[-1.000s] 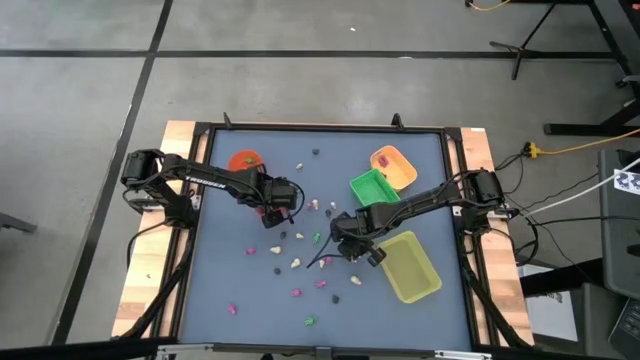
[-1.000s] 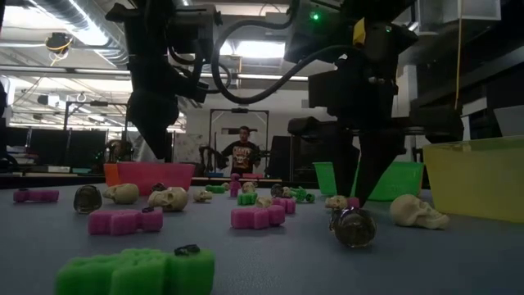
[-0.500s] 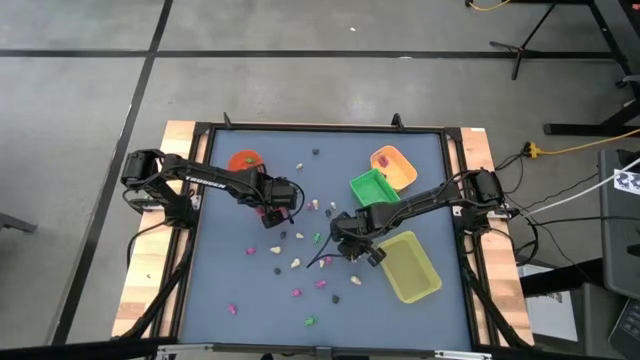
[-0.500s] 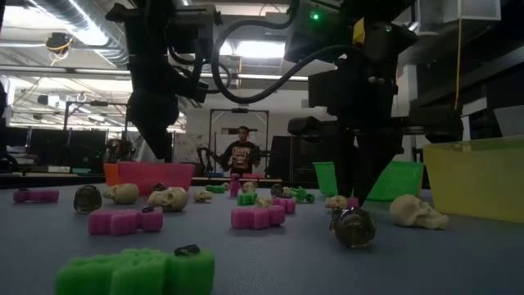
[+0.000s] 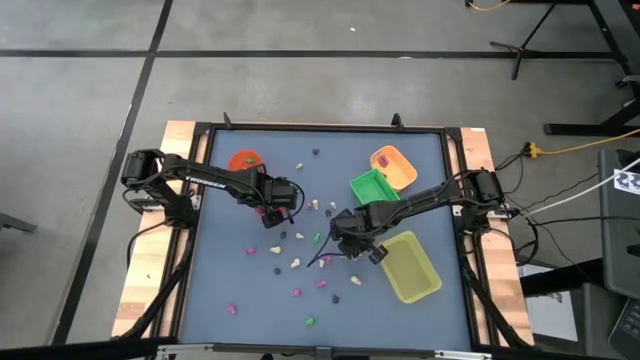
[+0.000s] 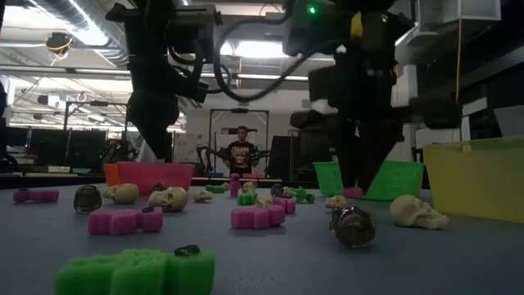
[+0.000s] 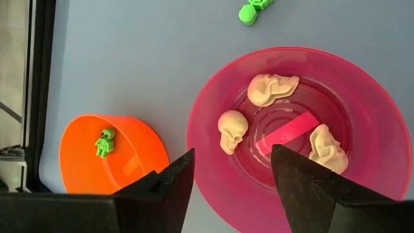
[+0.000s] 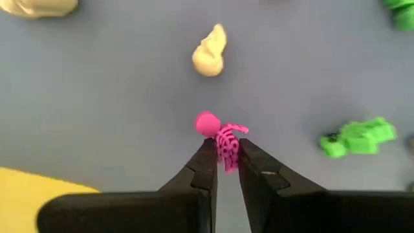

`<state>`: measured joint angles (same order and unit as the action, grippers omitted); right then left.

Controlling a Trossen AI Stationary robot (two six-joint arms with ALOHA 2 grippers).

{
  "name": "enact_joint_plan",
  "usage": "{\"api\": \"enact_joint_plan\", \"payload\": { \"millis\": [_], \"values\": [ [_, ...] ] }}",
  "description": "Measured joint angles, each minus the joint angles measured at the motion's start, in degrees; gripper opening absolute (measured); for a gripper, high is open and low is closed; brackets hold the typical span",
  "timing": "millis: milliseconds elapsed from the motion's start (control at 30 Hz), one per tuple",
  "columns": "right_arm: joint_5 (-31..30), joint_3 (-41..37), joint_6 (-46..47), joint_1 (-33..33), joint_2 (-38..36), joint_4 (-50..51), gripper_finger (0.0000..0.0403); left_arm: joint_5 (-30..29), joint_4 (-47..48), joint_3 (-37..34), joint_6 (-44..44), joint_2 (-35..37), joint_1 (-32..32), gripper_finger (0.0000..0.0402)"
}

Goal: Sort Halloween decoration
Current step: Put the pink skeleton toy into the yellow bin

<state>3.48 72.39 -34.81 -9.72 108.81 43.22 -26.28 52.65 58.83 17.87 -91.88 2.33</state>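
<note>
From above, the right gripper (image 5: 352, 243) sits near the middle of the blue table (image 5: 230, 190), just beside the yellow tray (image 5: 410, 267), and the left gripper (image 5: 273, 212) hangs over the pink cup (image 5: 272, 214) beside the orange cup (image 5: 244, 160). Small trinkets lie scattered between and below the arms.

At table height, the right gripper (image 6: 354, 190) is raised off the surface with a speck of pink at its tip; cream skulls (image 6: 417, 211) and pink pieces (image 6: 255, 217) lie around it.

The left wrist camera shows its fingers (image 7: 169, 188) about half open and empty above the pink cup (image 7: 213, 110), which holds three cream skulls (image 7: 232, 130) and a pink piece.

The right wrist camera shows its fingers (image 8: 206, 169) pinched narrowly on a pink skeleton (image 8: 222, 139), head sticking out beyond the tips, with a cream trinket (image 8: 210, 52) and a green one (image 8: 358, 137) lying on the table apart from it.
</note>
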Motion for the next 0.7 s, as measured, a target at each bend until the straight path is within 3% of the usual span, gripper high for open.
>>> {"api": "enact_joint_plan", "payload": {
  "millis": [367, 700],
  "values": [
    [-4.5, 10.6, -1.3, 1.2, 0.0, 17.4, 0.0046, 0.0, -0.1, 0.0, 0.0, 0.0, 0.0, 0.0188],
    [-6.1, 13.2, -0.8, 7.4, -4.3, 26.8, 0.0046, 0.0, -1.0, 0.0, 0.0, 0.0, 0.0, 0.0188]
  ]
}}
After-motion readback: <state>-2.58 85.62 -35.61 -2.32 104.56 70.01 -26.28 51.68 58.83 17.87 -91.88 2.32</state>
